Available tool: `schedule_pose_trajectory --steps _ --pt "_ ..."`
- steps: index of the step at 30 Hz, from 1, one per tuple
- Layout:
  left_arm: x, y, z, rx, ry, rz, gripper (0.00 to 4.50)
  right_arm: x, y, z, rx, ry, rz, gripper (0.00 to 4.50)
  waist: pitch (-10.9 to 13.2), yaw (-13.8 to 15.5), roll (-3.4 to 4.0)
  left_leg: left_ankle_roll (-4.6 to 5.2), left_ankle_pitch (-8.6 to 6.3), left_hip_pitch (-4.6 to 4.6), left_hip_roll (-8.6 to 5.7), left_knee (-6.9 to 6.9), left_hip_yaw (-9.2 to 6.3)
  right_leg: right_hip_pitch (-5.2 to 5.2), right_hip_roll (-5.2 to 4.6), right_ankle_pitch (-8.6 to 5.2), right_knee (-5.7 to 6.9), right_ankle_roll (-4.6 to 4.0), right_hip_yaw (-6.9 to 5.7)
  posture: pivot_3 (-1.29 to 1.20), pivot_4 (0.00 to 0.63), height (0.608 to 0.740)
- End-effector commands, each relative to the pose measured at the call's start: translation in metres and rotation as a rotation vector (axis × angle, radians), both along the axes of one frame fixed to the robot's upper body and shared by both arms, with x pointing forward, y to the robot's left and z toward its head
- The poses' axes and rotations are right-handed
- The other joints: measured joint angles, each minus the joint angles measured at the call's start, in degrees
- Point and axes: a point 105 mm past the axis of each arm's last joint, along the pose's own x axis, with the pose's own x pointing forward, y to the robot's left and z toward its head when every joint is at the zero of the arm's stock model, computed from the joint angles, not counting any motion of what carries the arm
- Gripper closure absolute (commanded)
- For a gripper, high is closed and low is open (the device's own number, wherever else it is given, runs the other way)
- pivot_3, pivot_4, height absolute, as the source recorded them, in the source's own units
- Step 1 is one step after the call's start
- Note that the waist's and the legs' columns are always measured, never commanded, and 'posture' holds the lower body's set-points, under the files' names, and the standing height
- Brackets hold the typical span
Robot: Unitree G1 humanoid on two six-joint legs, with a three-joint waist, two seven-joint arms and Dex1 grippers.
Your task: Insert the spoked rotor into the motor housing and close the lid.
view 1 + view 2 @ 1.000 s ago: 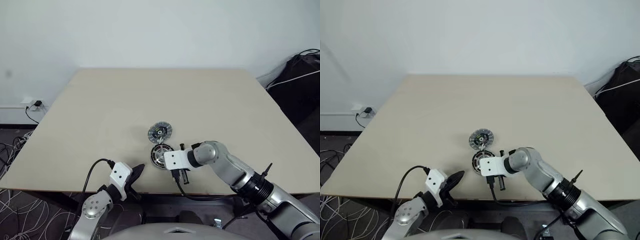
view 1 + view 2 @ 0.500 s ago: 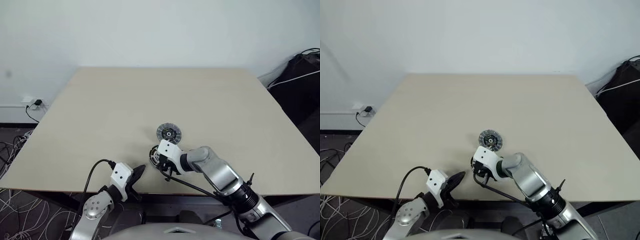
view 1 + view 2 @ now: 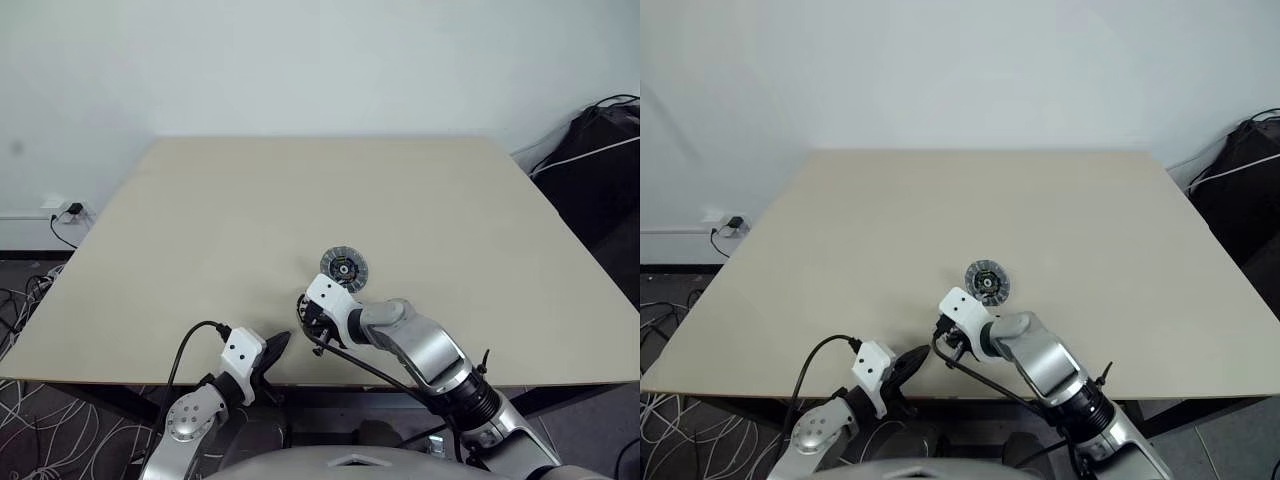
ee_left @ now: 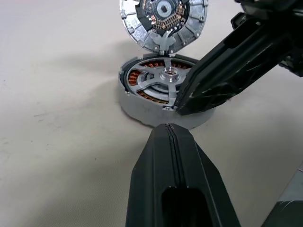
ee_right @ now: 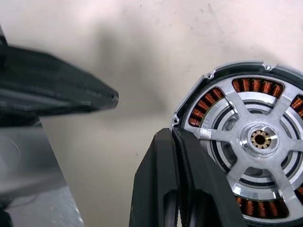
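A broad, matt beige counter stands against a plain white wall; most of its top is bare, with wide free room to the far side and to both flanks. Off its left edge a socket with a plug sits low on the wall above loose cables on the floor, and dark gear is piled at the right.

All the parts lie close to the near edge. The motor housing is a low round grey can with copper-brown windings ringed inside; the spoked rotor, smooth silver spokes around a bright hub, sits within it. Just beyond it, touching at the rim, the lid lies face-up as a flat silver disc with a dark centre.

The right gripper has its black fingers pressed together, holding nothing, tips at the housing's rim. The left gripper is likewise closed and empty, pointing at the housing from just beside it, near the counter's front edge.
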Motion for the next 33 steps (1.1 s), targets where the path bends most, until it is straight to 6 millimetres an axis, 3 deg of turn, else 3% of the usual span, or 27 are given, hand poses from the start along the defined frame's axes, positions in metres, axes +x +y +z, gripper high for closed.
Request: schedule_pose_trajectory --steps 1,4,11,18,24,33 --pt "0.003 -0.003 0.006 -0.007 -0.032 -0.011 4.50 0.011 -0.003 0.019 -0.008 -0.160 0.064 3.54 0.01 0.00 0.00 0.00 0.00 0.00 0.00 0.00 0.00 0.00 0.01 0.00 -0.01 0.00 0.00 0.00 0.000 0.740" --pt "0.004 -0.003 0.006 -0.008 -0.031 -0.014 4.50 0.011 -0.005 0.024 -0.041 -0.268 0.163 2.62 0.04 -0.01 -0.01 0.00 0.00 -0.01 0.02 -0.01 -0.01 -0.01 0.00 -0.01 -0.04 0.01 -0.01 0.00 0.000 0.740" --pt "0.004 -0.004 0.005 -0.007 -0.030 -0.019 4.50 0.010 -0.019 0.024 -0.139 -0.409 0.381 2.62 0.16 0.01 -0.15 0.01 0.00 -0.04 0.02 -0.02 -0.01 0.01 0.05 -0.01 -0.17 0.03 -0.01 0.00 0.000 0.740" --pt "0.004 -0.004 0.005 -0.009 -0.028 -0.016 4.50 -0.002 -0.027 0.020 -0.153 -0.360 0.534 2.62 0.20 0.10 -0.22 0.01 0.00 -0.04 0.04 -0.01 -0.01 0.01 0.06 -0.01 -0.16 0.02 -0.01 0.00 0.000 0.740" --pt "0.005 -0.004 0.005 -0.009 -0.029 -0.013 4.50 -0.016 -0.031 0.013 -0.147 -0.267 0.584 2.62 0.24 0.22 -0.28 0.01 0.00 -0.04 0.05 -0.02 -0.01 0.01 0.06 -0.01 -0.17 0.02 -0.01 0.00 0.000 0.740" --pt "0.005 -0.005 0.005 -0.011 -0.028 -0.021 4.50 0.001 -0.038 0.014 -0.183 -0.315 0.538 2.62 0.27 0.46 -0.34 0.01 0.00 -0.04 0.06 -0.01 0.00 0.02 0.06 -0.01 -0.17 0.02 -0.01 0.00 0.000 0.740"
